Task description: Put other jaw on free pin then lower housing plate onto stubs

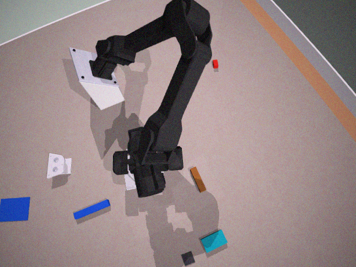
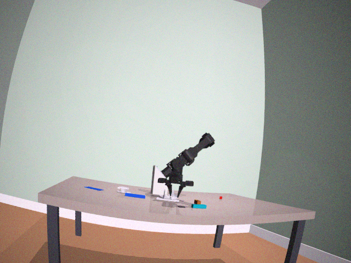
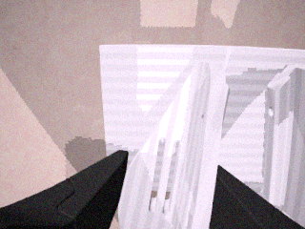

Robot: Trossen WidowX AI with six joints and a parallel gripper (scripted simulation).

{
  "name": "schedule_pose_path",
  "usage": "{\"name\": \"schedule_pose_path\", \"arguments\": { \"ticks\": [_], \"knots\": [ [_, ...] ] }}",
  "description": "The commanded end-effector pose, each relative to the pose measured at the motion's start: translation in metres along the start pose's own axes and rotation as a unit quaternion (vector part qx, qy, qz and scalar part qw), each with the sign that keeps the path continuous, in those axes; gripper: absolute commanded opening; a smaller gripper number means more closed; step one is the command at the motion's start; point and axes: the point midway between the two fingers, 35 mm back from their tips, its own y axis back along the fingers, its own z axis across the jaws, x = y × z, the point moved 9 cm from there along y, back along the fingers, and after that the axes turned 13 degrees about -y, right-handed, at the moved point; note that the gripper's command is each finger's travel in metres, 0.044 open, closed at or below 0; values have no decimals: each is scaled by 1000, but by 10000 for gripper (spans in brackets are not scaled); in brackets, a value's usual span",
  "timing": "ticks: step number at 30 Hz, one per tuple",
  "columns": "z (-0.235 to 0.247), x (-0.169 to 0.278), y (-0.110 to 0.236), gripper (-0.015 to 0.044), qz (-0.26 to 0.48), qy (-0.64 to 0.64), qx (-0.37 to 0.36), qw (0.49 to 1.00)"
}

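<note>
My gripper [image 2: 174, 195] [image 3: 167, 167] points down over the white base plate [image 1: 130, 183] [image 2: 160, 199] [image 3: 119, 72]. It is shut on a white jaw [image 3: 202, 124], a long ridged piece standing between the fingers. The lower end of this jaw runs out of the wrist view, and whether it sits on a pin cannot be told. Another upright white part [image 3: 281, 148] stands to its right on the base plate. The pins and the gear teeth are hidden. The white housing plate [image 1: 59, 166] [image 2: 122, 188], with two round holes, is off to the left, apart from the base.
A blue bar [image 1: 92, 209] [image 2: 135, 195] and blue square [image 1: 14, 209] [image 2: 93, 188] lie left. A brown block [image 1: 198, 179], teal block [image 1: 214, 241] [image 2: 198, 206], dark block [image 1: 188, 258] and red block [image 1: 215, 64] [image 2: 220, 198] lie around. A white bracket [image 1: 102, 93] stands behind.
</note>
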Motion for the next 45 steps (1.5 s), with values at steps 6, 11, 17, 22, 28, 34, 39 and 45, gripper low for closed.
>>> {"name": "schedule_pose_path", "arguments": {
  "ticks": [6, 11, 17, 22, 28, 34, 39, 45],
  "knots": [
    [0, -1, -1, 134, 0, 3, 0, 1000],
    [0, -1, -3, 134, 0, 3, 0, 1000],
    [0, -1, -3, 134, 0, 3, 0, 1000],
    [0, -1, -6, 134, 0, 3, 0, 1000],
    [0, -1, -6, 134, 0, 3, 0, 1000],
    [0, -1, -6, 134, 0, 3, 0, 1000],
    [0, -1, -6, 134, 0, 3, 0, 1000],
    [0, -1, -6, 134, 0, 3, 0, 1000]
  ]
}}
